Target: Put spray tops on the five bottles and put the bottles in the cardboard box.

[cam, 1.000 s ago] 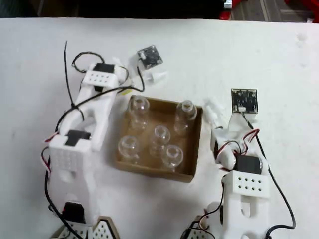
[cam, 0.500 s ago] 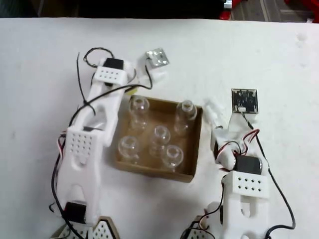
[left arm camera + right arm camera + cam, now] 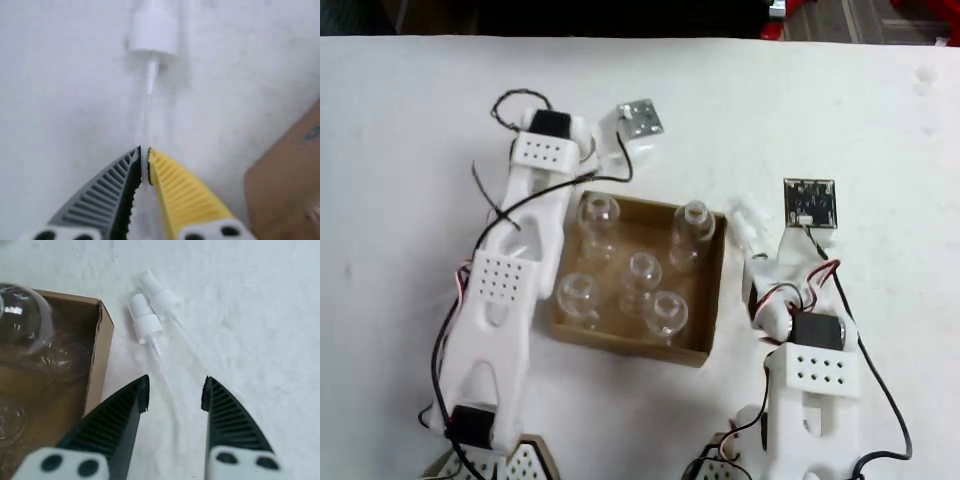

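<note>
— Progress so far?
— Barely begun. All five bottles (image 3: 640,270) already standing in the cardboard box (image 3: 630,345), none capped, judging by the bare necks.
— Left gripper (image 3: 144,162)?
— Pinched tight on the tube (image 3: 146,115) of a spray top (image 3: 152,35), at eleven o'clock off the box.
— Right gripper (image 3: 175,390)?
— Spread wide over two more spray tops (image 3: 146,315), at two o'clock.
</note>
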`<state>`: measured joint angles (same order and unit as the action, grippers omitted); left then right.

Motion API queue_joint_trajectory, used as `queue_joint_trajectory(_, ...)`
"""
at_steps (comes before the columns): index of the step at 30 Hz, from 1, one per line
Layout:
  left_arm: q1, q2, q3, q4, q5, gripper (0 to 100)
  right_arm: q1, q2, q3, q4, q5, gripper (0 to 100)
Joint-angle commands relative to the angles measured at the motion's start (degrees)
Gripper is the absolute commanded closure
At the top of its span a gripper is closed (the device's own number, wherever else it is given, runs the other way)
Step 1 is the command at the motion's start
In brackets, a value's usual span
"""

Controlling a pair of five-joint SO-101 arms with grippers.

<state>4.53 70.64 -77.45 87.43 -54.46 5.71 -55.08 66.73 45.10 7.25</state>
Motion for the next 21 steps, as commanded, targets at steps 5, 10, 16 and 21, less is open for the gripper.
queue_joint_trajectory(5,-1.1,-2.24,-18.29,13.45,1.32,98,-0.48,-0.31,-0.44,-1.19,0.18,84.7)
queue_joint_trajectory(10,-4.35,-4.62,-18.29,15.03,1.67,98,-0.48,-0.31,-0.44,-1.19,0.18,84.7)
queue_joint_trajectory(16,-10.68,-5.23,-18.29,15.3,-0.79,98,-0.48,-0.31,-0.44,-1.19,0.18,84.7)
queue_joint_trajectory(21,-17.19,-7.69,-16.7,15.3,-3.43,98,-0.48,-0.31,-0.44,-1.19,0.18,84.7)
